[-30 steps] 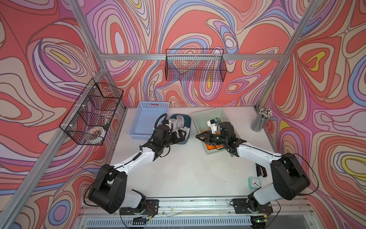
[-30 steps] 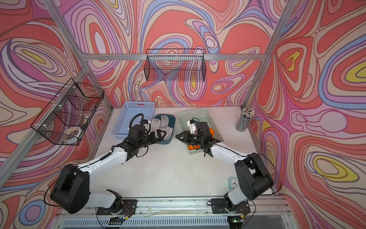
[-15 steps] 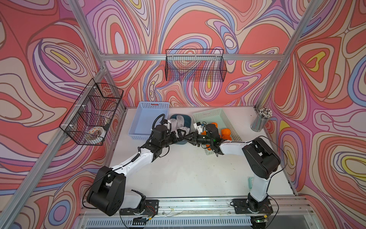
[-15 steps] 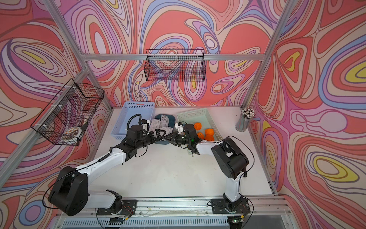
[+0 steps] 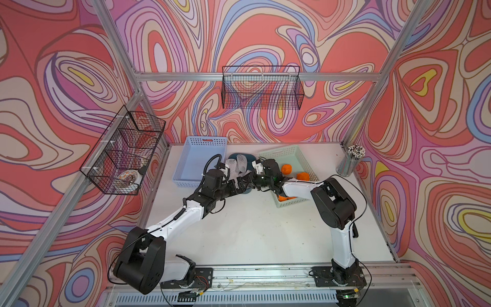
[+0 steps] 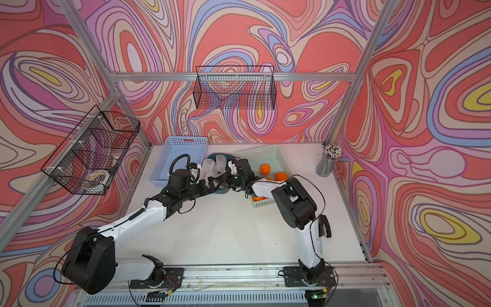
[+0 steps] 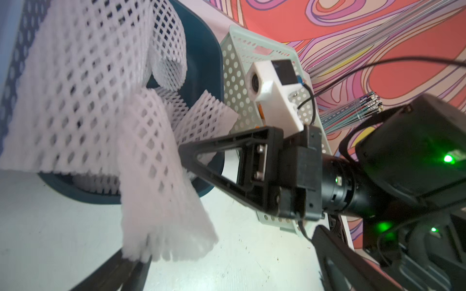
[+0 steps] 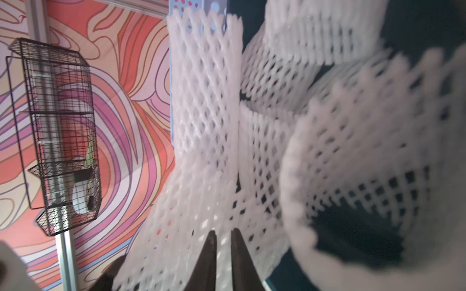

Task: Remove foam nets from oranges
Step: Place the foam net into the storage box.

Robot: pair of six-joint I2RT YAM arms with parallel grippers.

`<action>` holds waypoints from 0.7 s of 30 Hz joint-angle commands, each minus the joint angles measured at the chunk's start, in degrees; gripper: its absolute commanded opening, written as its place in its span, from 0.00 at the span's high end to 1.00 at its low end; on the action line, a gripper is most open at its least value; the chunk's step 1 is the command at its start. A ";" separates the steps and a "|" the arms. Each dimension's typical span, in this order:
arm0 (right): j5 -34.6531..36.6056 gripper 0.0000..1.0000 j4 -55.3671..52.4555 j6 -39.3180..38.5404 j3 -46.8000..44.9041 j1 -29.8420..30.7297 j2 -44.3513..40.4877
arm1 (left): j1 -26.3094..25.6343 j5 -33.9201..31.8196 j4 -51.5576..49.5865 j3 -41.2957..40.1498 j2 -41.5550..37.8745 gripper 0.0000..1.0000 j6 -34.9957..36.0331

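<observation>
Over dark bowl: foam net (image 7: 156, 176) lengthwise toward L tool (image 5: 240, 185).

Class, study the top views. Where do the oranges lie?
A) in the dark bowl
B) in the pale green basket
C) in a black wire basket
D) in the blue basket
B: in both top views the oranges show inside the walls of the pale green basket.
</observation>
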 commanded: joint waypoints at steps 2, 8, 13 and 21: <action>4.04 0.86 -6.76 -4.49 1.67 0.45 0.83 | 0.24 -2.51 -9.41 1.37 -2.12 0.00 4.15; 6.91 0.85 -9.42 -8.30 0.73 0.45 -3.56 | 0.47 -5.61 -12.98 1.49 -4.33 0.00 5.49; 5.45 0.79 -9.95 -10.62 -0.15 0.41 -6.66 | 0.74 -2.77 -9.84 0.53 -5.19 0.00 3.59; 4.39 0.63 -9.39 -11.49 -4.31 0.42 -13.79 | 1.62 1.12 -2.03 0.86 -0.47 0.00 0.63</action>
